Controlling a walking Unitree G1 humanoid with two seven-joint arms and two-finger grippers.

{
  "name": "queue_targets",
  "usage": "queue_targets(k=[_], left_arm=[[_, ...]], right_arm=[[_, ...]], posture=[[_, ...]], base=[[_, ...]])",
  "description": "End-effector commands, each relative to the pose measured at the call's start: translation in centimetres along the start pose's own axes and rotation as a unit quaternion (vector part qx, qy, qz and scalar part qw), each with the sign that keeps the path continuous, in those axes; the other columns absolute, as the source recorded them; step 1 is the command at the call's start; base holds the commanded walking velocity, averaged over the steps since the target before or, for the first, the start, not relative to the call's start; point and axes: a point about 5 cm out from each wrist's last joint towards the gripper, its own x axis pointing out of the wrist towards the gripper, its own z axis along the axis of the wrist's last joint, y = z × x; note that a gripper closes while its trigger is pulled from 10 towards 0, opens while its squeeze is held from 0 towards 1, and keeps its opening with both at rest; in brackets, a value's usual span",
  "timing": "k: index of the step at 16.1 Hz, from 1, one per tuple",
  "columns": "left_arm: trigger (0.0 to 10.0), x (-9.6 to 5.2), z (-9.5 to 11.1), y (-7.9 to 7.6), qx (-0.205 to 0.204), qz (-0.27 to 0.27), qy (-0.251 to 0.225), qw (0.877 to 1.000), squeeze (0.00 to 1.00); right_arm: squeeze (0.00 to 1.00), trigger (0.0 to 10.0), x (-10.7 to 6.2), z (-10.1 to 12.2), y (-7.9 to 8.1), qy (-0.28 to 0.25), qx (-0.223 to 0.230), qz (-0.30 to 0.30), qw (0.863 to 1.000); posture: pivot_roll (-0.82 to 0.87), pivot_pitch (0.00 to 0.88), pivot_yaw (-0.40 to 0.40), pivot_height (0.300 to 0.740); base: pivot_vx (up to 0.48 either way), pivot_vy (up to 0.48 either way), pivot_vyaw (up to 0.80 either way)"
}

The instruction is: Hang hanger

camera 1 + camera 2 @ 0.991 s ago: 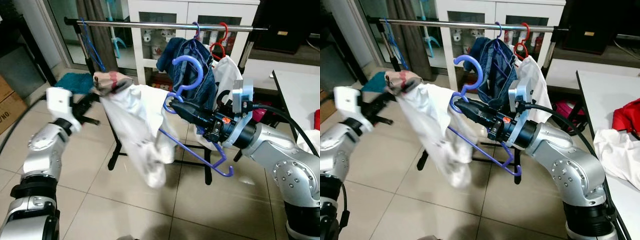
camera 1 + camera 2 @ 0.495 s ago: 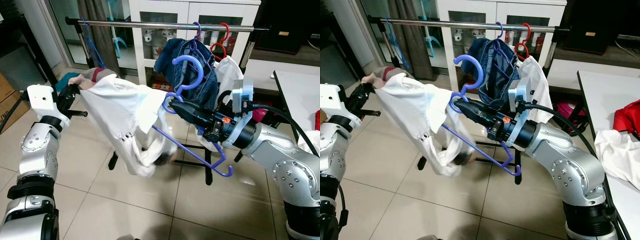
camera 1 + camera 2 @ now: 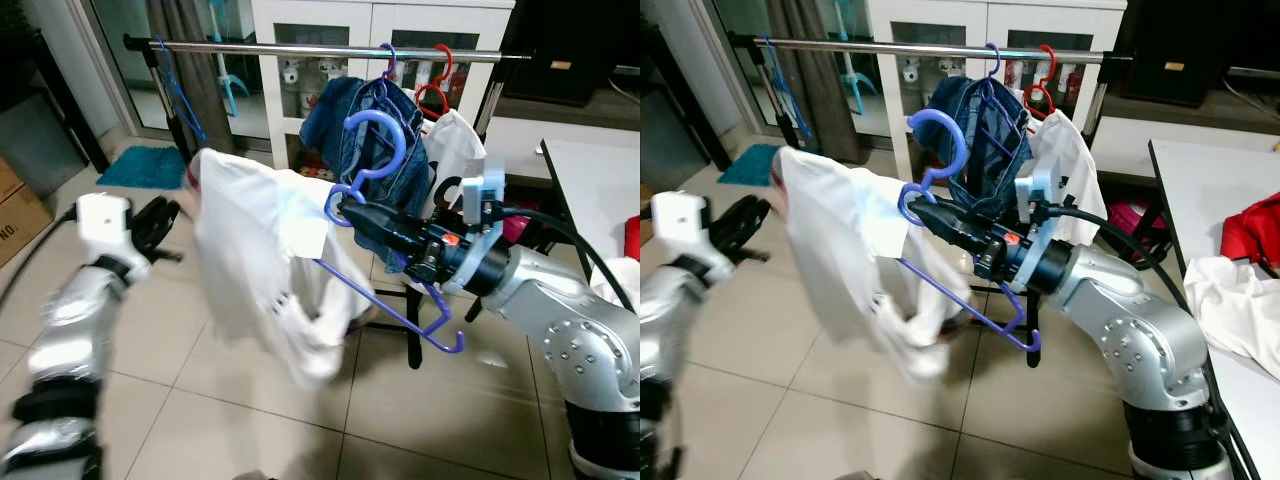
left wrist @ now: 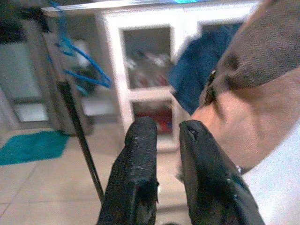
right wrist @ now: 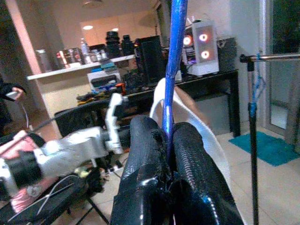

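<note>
My right gripper (image 3: 345,210) is shut on the neck of a purple hanger (image 3: 385,308), its hook pointing up, below and in front of the metal rail (image 3: 300,47). In the right wrist view the hanger's neck runs between the two fingers of the right gripper (image 5: 168,136). A white shirt (image 3: 250,240) is draped over the hanger's left end and hangs loose, blurred. My left gripper (image 3: 160,222) is to the left of the shirt, apart from it. Its fingers (image 4: 140,145) stand slightly open with nothing between them, the shirt's collar (image 4: 243,93) beside them.
On the rail hang a denim garment (image 3: 325,115) and a red hanger (image 3: 437,85) with a white garment (image 3: 452,150); blue hangers (image 3: 175,85) sit at its left end. A white cabinet (image 3: 270,90) stands behind. A table (image 3: 590,170) lies at the right, a teal mat (image 3: 140,165) at the left.
My left gripper has let go of the shirt's collar and dropped back to the left. The shirt has swung down and now hangs from the hanger. The right arm holds still.
</note>
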Motion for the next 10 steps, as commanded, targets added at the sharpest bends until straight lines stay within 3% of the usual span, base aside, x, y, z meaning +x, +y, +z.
queue_targets(k=[1,3,4,5,7,8,10], left_arm=[[10.0,-0.8,0.4,0.6,-0.001,-0.023,0.006,1.000,1.00],[10.0,-1.6,3.3,2.7,0.037,-0.063,-0.009,0.997,1.00],[10.0,-0.6,6.3,2.7,0.051,-0.109,-0.038,0.992,1.00],[10.0,0.0,7.5,2.6,0.057,-0.134,-0.048,0.988,1.00],[10.0,2.1,11.0,0.3,0.072,-0.248,-0.066,0.964,1.00],[10.0,2.5,11.6,-0.4,0.073,-0.277,-0.066,0.956,1.00],[10.0,3.9,13.2,-2.9,0.077,-0.395,-0.046,0.914,1.00]], right_arm=[[0.00,10.0,0.4,0.7,0.0,-0.007,-0.016,0.003,1.000],[0.00,10.0,0.6,0.6,-0.3,0.010,-0.032,0.003,0.999],[0.00,10.0,0.8,0.4,-0.4,0.030,-0.046,0.006,0.998],[0.00,10.0,0.9,0.2,-0.4,0.038,-0.051,0.007,0.998],[0.00,10.0,1.1,0.0,-0.5,0.057,-0.065,0.012,0.996],[0.00,10.0,1.1,0.0,-0.5,0.062,-0.069,0.014,0.996],[0.00,10.0,1.1,0.0,-0.5,0.077,-0.088,0.030,0.993]], posture=[[-0.12,0.000,0.067,0.740],[-0.11,0.000,0.061,0.740],[-0.10,0.000,0.060,0.740],[-0.10,0.000,0.063,0.740],[-0.10,0.000,0.067,0.740],[-0.10,0.000,0.067,0.740],[-0.11,0.000,0.075,0.740]], base=[[0.000,0.000,0.00],[0.000,0.000,0.00],[0.000,0.000,0.00],[0.000,0.000,0.00],[0.000,0.000,0.00],[0.000,0.000,0.00],[0.000,0.000,0.00]])
